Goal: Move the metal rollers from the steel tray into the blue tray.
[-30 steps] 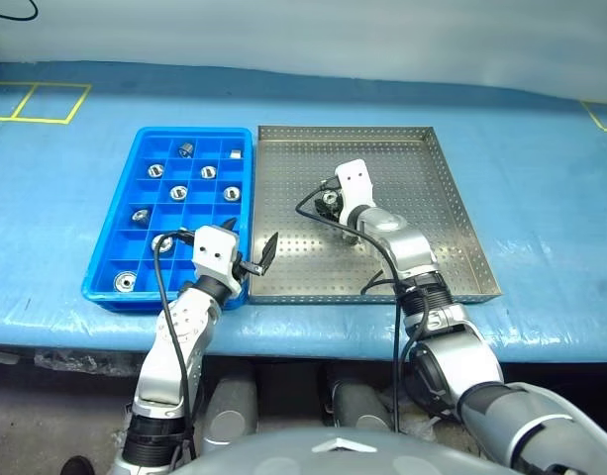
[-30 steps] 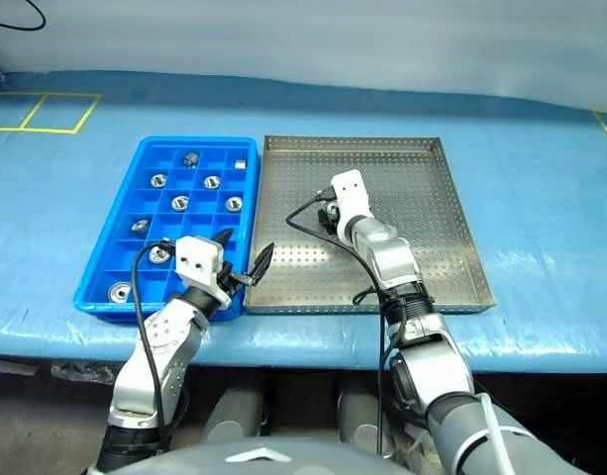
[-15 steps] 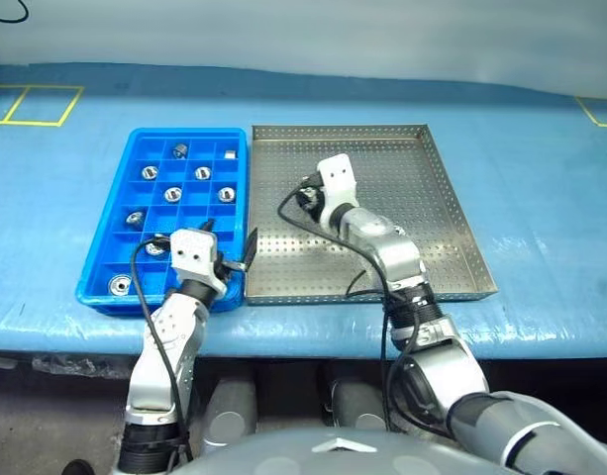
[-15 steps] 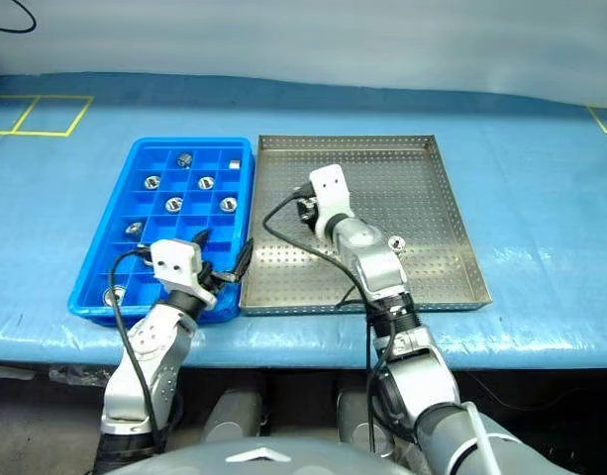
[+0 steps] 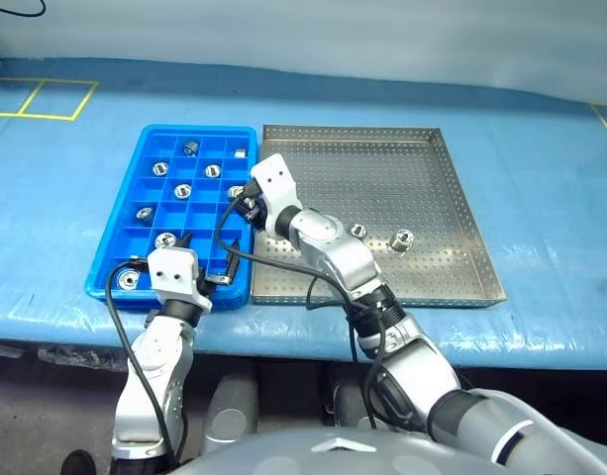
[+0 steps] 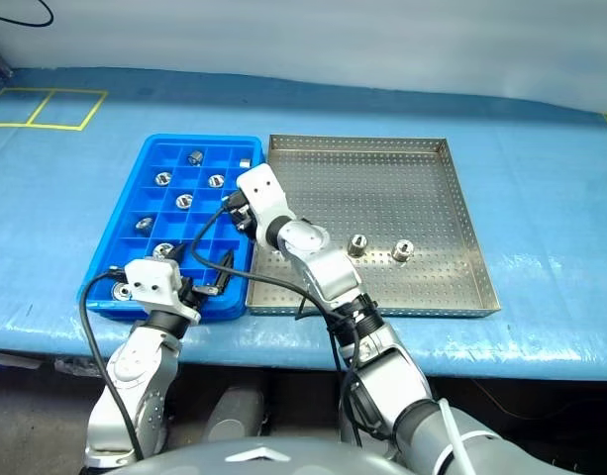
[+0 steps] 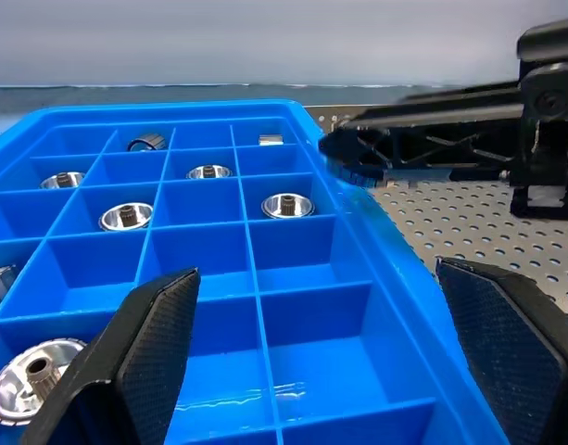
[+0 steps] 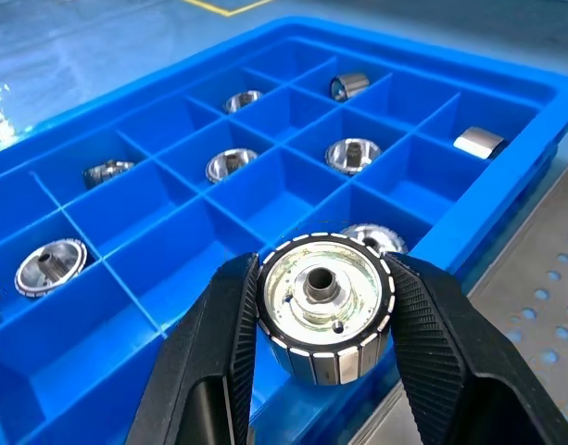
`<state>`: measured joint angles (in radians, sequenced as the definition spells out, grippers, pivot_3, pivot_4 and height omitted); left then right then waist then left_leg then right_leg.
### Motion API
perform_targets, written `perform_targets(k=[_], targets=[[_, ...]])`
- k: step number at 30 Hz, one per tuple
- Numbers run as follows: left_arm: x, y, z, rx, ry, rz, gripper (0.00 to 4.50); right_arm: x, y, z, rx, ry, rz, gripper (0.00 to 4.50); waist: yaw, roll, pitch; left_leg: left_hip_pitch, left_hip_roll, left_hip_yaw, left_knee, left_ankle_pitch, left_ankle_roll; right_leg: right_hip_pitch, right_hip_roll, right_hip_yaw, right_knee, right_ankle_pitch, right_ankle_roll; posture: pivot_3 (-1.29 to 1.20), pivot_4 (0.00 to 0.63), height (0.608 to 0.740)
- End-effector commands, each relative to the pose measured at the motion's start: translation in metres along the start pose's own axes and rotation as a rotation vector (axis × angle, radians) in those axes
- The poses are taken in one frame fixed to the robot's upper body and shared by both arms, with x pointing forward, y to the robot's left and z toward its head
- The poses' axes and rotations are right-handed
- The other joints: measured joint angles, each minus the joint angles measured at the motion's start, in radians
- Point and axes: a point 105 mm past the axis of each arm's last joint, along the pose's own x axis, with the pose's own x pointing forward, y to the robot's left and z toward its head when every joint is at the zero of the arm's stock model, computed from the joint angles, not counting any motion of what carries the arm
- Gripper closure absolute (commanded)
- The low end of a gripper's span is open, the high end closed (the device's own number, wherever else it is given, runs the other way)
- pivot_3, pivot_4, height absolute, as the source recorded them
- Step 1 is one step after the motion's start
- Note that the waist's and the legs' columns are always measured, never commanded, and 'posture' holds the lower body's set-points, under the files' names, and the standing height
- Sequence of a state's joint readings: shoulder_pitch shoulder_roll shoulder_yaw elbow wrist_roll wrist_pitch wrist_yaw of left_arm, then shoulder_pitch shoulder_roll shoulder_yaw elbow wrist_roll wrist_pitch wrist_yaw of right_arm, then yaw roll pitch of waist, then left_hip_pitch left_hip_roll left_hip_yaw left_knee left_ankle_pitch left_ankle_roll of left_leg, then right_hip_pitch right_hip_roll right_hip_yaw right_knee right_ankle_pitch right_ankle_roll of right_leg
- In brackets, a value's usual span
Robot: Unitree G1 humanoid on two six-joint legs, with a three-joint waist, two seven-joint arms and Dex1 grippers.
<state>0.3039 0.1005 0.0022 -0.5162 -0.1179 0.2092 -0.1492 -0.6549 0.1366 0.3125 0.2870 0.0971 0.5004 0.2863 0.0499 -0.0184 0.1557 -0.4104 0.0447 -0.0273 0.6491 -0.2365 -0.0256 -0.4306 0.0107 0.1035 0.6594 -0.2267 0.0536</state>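
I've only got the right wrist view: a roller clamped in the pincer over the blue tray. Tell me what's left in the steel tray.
Observer: Two rollers, one beside the other, stand in the near half of the steel tray. The rest of its floor is bare.
Operator: Report the other arm, so I don't hit it.
Observer: The left pincer is open, hanging over the near end of the blue tray. It holds nothing and is apart from the right pincer, which grips its roller over the tray's wall next to the steel tray.
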Motion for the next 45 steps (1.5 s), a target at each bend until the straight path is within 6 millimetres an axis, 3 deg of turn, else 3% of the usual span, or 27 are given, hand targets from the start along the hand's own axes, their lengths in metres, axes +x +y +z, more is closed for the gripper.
perform_targets(k=[1,12,19,23,30,37,41,43,45], targets=[[-0.009,0.01,0.013,0.024,-0.049,0.066,0.0,0.012,0.034,0.04,-0.021,-0.122,0.11,2.74,0.01,0.0,0.0,0.0,0.0,0.0,-0.001,0.0,0.0,0.0,0.0,0.0,0.0,0.0,0.0,0.43,0.15,0.74],[-0.026,0.016,0.011,0.02,-0.034,0.144,0.0,0.022,0.023,0.045,-0.023,-0.132,0.108,2.74,0.106,0.0,0.001,-0.001,0.0,-0.002,-0.001,0.0,0.0,-0.001,0.0,-0.004,-0.001,-0.002,-0.002,0.51,0.15,0.74],[-0.021,0.011,0.011,0.016,-0.037,0.127,0.0,0.027,0.006,0.027,0.005,-0.078,0.06,2.74,0.136,0.0,0.001,-0.002,0.0,-0.002,-0.002,0.0,0.0,-0.002,0.0,-0.004,-0.002,-0.002,-0.002,0.49,0.15,0.74],[-0.019,0.009,0.011,0.011,-0.039,0.114,0.0,0.028,0.016,0.017,0.026,-0.057,0.098,2.74,0.14,0.0,0.001,-0.001,0.001,-0.002,-0.002,0.0,-0.001,-0.002,0.0,-0.004,-0.002,-0.002,-0.002,0.49,0.15,0.74],[-0.019,0.01,0.011,0.007,-0.038,0.122,0.0,0.031,0.041,0.024,0.027,-0.088,0.182,2.74,0.145,0.001,0.001,-0.002,0.001,-0.002,-0.002,0.0,-0.001,-0.002,0.0,-0.005,-0.002,-0.002,-0.003,0.49,0.15,0.74],[-0.023,0.013,0.012,0.009,-0.036,0.146,0.0,0.038,0.03,0.002,0.037,-0.025,0.124,2.74,0.161,0.0,0.001,-0.001,0.001,-0.003,-0.002,0.0,-0.001,-0.001,0.0,-0.005,-0.002,-0.003,-0.003,0.53,0.15,0.74],[-0.022,0.012,0.012,0.008,-0.034,0.141,0.0,0.036,0.017,-0.004,0.037,-0.016,0.078,1.45,0.173,0.0,0.0,0.001,0.001,-0.003,-0.001,0.0,-0.001,0.0,0.0,-0.005,-0.002,-0.003,-0.003,0.51,0.15,0.74],[-0.018,0.009,0.012,0.006,-0.036,0.122,0.0,0.029,0.013,0.003,0.032,-0.049,0.074,0.84,0.175,0.0,0.0,0.0,0.001,-0.002,0.0,0.0,-0.001,0.0,-0.001,-0.005,-0.002,-0.003,-0.003,0.47,0.15,0.74],[-0.013,0.006,0.013,0.007,-0.039,0.094,0.0,0.017,0.006,0.016,0.034,-0.107,0.06,0.84,0.175,0.001,0.001,-0.002,0.001,-0.002,0.0,0.0,-0.001,-0.001,-0.001,-0.005,-0.002,-0.003,-0.003,0.44,0.15,0.74]])
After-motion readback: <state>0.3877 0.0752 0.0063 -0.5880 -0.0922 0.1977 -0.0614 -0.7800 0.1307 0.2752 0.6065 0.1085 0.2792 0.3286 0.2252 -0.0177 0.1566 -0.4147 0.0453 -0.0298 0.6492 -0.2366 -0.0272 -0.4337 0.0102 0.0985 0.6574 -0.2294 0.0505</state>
